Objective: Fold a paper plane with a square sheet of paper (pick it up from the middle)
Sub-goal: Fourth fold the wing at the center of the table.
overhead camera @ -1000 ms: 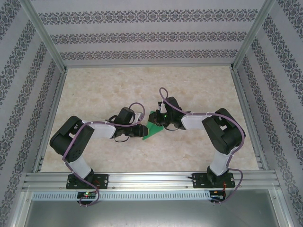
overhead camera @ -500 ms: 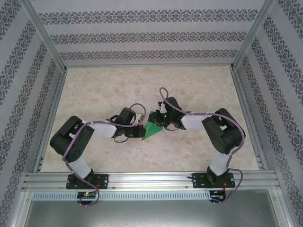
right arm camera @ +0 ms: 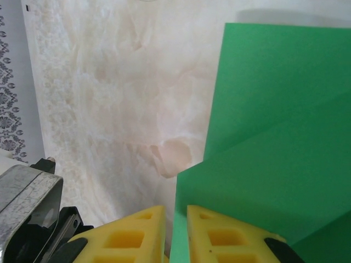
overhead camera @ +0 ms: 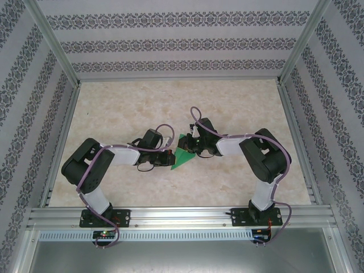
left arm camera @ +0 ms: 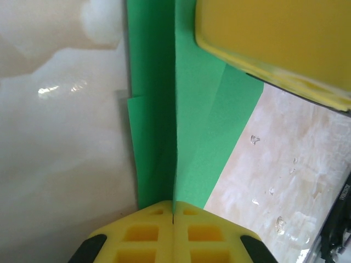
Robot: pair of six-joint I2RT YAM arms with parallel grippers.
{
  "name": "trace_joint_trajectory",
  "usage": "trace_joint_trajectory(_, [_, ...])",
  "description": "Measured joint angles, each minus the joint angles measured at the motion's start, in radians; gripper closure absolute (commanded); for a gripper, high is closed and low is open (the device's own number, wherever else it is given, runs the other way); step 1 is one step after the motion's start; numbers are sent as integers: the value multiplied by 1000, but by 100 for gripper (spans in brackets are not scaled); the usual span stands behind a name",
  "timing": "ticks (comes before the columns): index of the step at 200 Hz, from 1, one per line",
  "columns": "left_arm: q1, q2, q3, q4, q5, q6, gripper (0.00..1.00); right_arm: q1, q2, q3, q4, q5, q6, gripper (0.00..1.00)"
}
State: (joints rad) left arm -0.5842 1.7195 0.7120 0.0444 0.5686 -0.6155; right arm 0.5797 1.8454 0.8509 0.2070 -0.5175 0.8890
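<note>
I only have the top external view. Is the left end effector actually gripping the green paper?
Observer: Yes. In the left wrist view, the left end effector has its fingers pressed together, with the paper running into their seam.
Operator: And the right one?
Observer: The right end effector has a paper edge between its nearly closed fingers.
Operator: Any folds made yet?
Observer: Yes, the wrist views show overlapping layers and a diagonal fold line.

No text, label, brand or number can be read anywhere; faint lettering on a dark part (left arm camera: 344, 197) at the right is too blurred.
</note>
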Motion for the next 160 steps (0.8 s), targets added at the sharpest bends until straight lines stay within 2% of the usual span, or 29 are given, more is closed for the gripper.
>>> trace_joint_trajectory(95, [9, 26, 9, 15, 44, -49, 96, -4, 51, 13, 13, 6, 0, 83])
trace_joint_trajectory(143, [9, 26, 10, 15, 48, -52, 84, -4, 63, 24, 8, 7, -1, 85])
trace_joint_trajectory(160, [9, 23, 13, 14, 52, -52, 84, -4, 63, 26, 3, 9, -2, 85])
